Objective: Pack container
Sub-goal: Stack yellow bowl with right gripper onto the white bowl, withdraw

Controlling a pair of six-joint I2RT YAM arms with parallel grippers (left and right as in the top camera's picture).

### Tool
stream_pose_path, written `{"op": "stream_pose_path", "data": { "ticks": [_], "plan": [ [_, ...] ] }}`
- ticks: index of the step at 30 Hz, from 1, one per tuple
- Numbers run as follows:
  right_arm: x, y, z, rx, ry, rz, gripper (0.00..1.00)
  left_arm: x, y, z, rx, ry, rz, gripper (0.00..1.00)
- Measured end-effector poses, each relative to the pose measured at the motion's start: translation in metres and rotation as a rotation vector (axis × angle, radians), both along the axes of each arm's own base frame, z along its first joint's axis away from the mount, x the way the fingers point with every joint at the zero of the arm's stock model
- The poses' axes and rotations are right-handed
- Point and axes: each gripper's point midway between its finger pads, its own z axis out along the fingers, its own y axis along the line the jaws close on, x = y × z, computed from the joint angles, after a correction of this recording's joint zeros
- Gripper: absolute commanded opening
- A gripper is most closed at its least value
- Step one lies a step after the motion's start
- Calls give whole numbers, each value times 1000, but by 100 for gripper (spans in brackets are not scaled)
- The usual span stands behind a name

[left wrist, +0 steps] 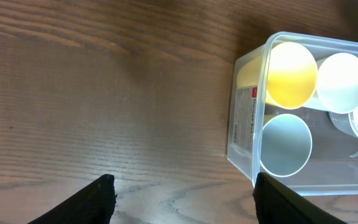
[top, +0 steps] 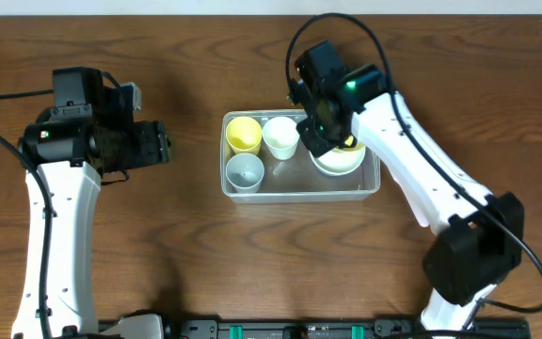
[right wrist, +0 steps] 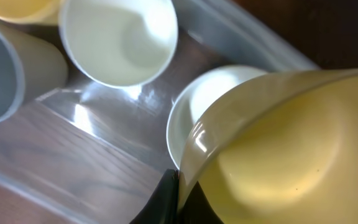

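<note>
yellow bowl (right wrist: 278,155) in right end effector (right wrist: 178,198), above white bowl (right wrist: 197,112) inside container (top: 294,181)

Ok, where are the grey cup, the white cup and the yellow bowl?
grey cup (top: 245,171), overhead view, middle of its inside.
white cup (top: 280,135), overhead view, middle of its inside.
yellow bowl (right wrist: 278,155), right wrist view, inner wall.
</note>
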Motion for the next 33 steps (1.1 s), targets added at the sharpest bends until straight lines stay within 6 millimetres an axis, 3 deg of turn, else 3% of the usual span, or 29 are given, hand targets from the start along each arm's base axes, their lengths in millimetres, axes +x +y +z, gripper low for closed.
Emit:
{"op": "stream_pose_path", "data": {
  "ticks": [1,2,4,6,16,22,23,25,27,31,33],
  "plan": [
    [-2,-1,-5,-9,13,-5,16,0,0,0,0,0,0,72],
    [-3,-3,-8,-14,20,-12,35,0,0,0,0,0,0,72],
    [-5,-4,-11,-22,29,-14,49,0,0,0,0,0,0,72],
    [-4,-4,-11,-23,28,-12,53,0,0,0,0,0,0,72],
    [2,-3,-10,-20,-1,-20,55,-1,0,0,-1,5,0,72],
    [14,-24,-1,-88,-70,-120,63,-2,0,-1,-1,7,0,72],
    [18,-30,6,-90,-92,-142,65,-2,0,-1,-1,7,0,72],
    [27,-48,29,-73,-155,-205,81,-2,0,-1,-1,7,0,72],
    [38,-74,64,-33,-246,-289,85,-2,0,-1,-1,7,0,72],
    [40,-160,144,55,-422,-511,82,-2,0,-1,-1,7,0,72],
    [26,-198,160,56,-432,-604,86,-2,0,-1,-1,7,0,72]
  ]
}}
